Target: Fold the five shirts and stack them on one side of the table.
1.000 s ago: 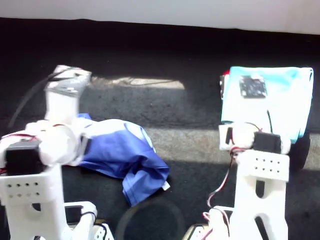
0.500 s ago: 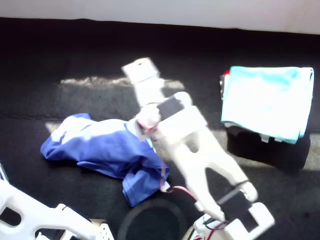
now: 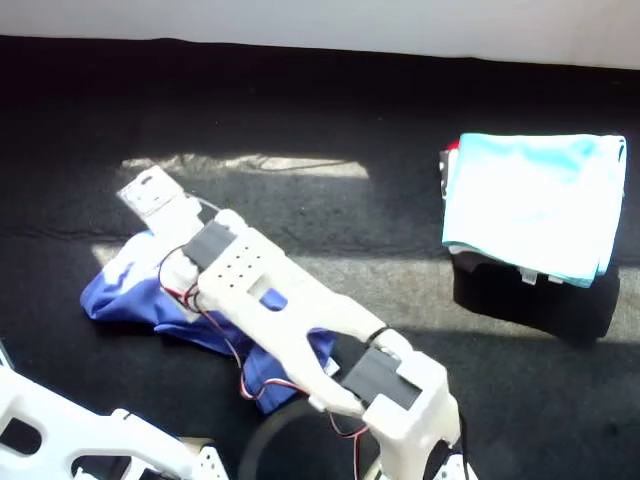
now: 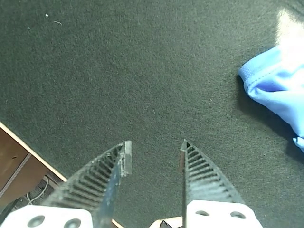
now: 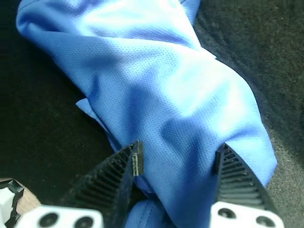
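The right claw (image 5: 175, 161), jaws spread wide, hangs just above the crumpled blue shirt (image 5: 156, 85) at the near left of the table (image 3: 330, 110) — the one piece not yet folded. The left claw (image 4: 154, 147) gapes over bare table beside it. A folded stack (image 3: 535, 205) sits far right — its layers can't be counted, and no print is legible.

A flat bench (image 3: 330, 110) covered in black felt-like cloth is spread across the scene. Its far edge is bordered by a plain pale wall strip (image 3: 320, 18). A narrow band of bright light (image 3: 260, 165) is cast on the cloth left of centre, and a broader, fainter band of light (image 3: 400, 285) is laid nearer. Past one bench edge, a brown wooden surface (image 4: 12, 164) is seen lower down, with thin cords (image 4: 38, 192) on it.
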Controlling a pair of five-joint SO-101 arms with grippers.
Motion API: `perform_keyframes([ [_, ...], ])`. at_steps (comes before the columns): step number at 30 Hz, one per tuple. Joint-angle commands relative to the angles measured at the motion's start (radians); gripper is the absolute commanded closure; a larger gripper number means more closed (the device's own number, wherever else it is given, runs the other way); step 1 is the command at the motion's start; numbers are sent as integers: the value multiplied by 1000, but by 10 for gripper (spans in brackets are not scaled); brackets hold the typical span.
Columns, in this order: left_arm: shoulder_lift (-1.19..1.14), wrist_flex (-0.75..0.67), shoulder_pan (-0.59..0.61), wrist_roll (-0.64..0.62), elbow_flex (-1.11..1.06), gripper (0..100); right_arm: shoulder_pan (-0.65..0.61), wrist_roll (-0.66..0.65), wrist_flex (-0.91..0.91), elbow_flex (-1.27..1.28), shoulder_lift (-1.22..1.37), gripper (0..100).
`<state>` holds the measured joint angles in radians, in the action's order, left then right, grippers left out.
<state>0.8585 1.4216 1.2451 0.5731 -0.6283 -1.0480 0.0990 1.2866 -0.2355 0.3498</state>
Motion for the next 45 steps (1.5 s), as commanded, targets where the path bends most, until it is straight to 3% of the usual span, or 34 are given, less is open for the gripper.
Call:
perform_keyframes([
  [1,-1,-17,5,8,7,822,-47,6,-7,-74,24,757],
  [7,-1,-17,4,8,4,822,-35,-2,-8,-102,170,757],
  [10,-1,-17,2,8,2,822,71,0,-2,-160,223,784],
  [14,-1,-17,1,8,1,822,249,0,-2,-291,225,998],
  [19,-1,-17,-15,8,-1,822,446,0,7,-433,223,991],
  [23,-1,-9,-97,6,-2,822,561,0,85,-565,228,991],
  [29,-2,0,-423,0,-28,822,687,-2,110,-598,232,974],
  [35,-2,-9,-865,-206,-114,822,750,-2,128,-556,226,768],
  [39,-2,-81,-1107,-327,-116,821,788,-2,202,-630,200,761],
  [45,-85,-175,-1359,-405,-166,821,816,-2,354,-802,125,761],
])
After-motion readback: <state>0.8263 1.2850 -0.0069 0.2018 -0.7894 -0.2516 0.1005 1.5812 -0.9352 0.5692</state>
